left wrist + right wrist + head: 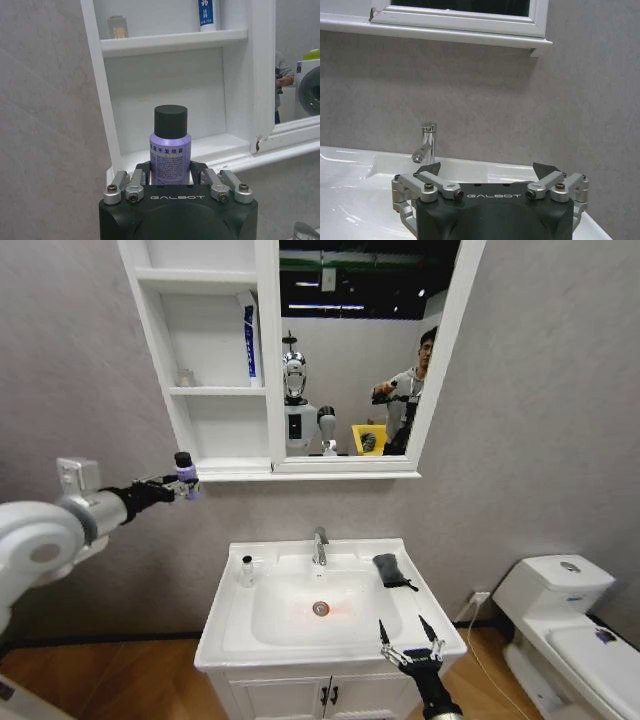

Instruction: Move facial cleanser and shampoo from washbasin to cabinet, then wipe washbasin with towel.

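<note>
Cabinet (215, 430) ahead: my left pincer (180, 483) is gripping a purple shampoo bottle (170, 150); towel (390, 570), wiping pending; right pincer (410, 642) is idling open.

Three bottles: one purple bottle (185, 473) at the cabinet's (205, 360) lower left corner, one blue-white tube (250, 338) on its middle shelf, one small clear bottle (247, 570) on the washbasin's (225, 630) back left corner. One towel (390, 570), one faucet (320, 545). Two grippers.

Glossy white ceramic washbasin (232, 625), shiny chrome faucet (320, 546). Towel (390, 571) dark matt cloth. Purple bottle (170, 157) smooth plastic, matt black cap. Cabinet (268, 360) smooth white, mirror glass. Wall matt grey, floor wood.
</note>
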### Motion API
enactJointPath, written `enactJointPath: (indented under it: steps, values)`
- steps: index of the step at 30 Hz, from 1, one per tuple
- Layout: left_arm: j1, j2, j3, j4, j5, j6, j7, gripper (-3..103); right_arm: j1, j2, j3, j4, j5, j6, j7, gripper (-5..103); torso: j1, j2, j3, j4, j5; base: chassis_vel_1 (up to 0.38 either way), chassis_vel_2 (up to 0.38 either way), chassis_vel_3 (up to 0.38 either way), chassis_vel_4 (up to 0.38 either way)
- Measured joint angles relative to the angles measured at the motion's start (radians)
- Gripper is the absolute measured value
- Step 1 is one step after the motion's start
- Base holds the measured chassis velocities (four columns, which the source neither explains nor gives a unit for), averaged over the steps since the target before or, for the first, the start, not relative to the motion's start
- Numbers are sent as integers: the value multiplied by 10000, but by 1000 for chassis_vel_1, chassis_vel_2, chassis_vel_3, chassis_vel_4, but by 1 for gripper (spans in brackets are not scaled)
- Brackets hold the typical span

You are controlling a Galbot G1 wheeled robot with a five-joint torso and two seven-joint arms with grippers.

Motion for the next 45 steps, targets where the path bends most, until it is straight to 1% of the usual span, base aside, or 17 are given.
enactJointPath:
  steps: [2,3,5,6,7,9,10,12,13,17,21,26,37,38,40,42,45]
  values:
    - [-1123,-161,1069,319,-89,71,-71,42,23,-7,-6,-65,1,31,-7,100,0,0,0,2,1,0,0,0,0]
    - [-1123,-161,1069,319,-89,71,-71,42,23,-7,-6,-65,1,31,-7,100,0,0,0,2,1,0,0,0,0]
    - [-2316,-532,2208,765,-108,133,-192,42,38,-9,-7,-88,1,46,-13,100,0,0,1,-3,-3,0,0,0,0]
    - [-2753,-688,2580,975,-11,146,-197,42,46,-3,-3,-88,1,54,-14,100,0,0,1,-5,0,0,0,0,0]
    - [-2753,-688,2580,975,-11,146,-197,42,46,-3,-3,-88,1,54,-14,100,0,0,1,-5,0,0,0,0,0]
    - [-3843,-1140,3475,1661,288,158,-125,42,27,30,65,-79,7,78,-23,100,1,-1,1,-2,0,0,0,0,0]
    - [-3843,-1140,3475,1661,288,158,-125,42,27,30,65,-79,7,78,-23,100,1,-1,1,-2,0,0,0,0,0]
    - [-4707,-1540,4215,2435,577,164,35,42,-71,49,112,-72,15,157,-23,100,1,0,0,-1,3,0,0,0,0]
    - [-4707,-1540,4215,2435,577,164,35,42,-71,49,112,-72,15,157,-23,100,1,0,0,-1,3,0,0,0,0]
    - [-5830,-2295,5576,3772,740,177,110,42,-291,74,169,-72,11,338,-6,100,1,0,1,-4,0,0,0,0,0]
    - [-6375,-2768,6190,4382,750,194,111,42,-345,68,202,-91,20,422,12,100,1,0,1,-2,0,0,0,0,0]
    - [-6669,-3269,6456,4961,881,202,66,42,-386,68,199,-138,19,486,18,100,1,0,0,-3,3,0,0,0,0]
    - [-6285,-3465,6290,5268,1039,6,-2,42,-369,29,232,-296,77,548,27,100,-1,1,-2,0,1,0,0,0,0]
    - [-6225,-3492,6245,5267,1040,-29,-74,39,-324,38,242,-307,82,544,27,100,-1,1,-1,0,1,0,0,0,0]
    - [-6158,-3526,6193,5265,1021,-25,-229,47,-238,51,248,-310,86,517,26,100,-2,1,-1,-3,2,0,0,0,0]
    - [-6126,-3520,6153,5241,1003,-25,-297,47,-210,51,243,-310,87,490,24,100,0,1,0,-3,-4,0,0,0,0]
    - [-5954,-3246,5917,4904,925,-31,-422,64,-131,46,168,-307,68,426,4,100,1,1,0,-5,3,0,0,0,0]
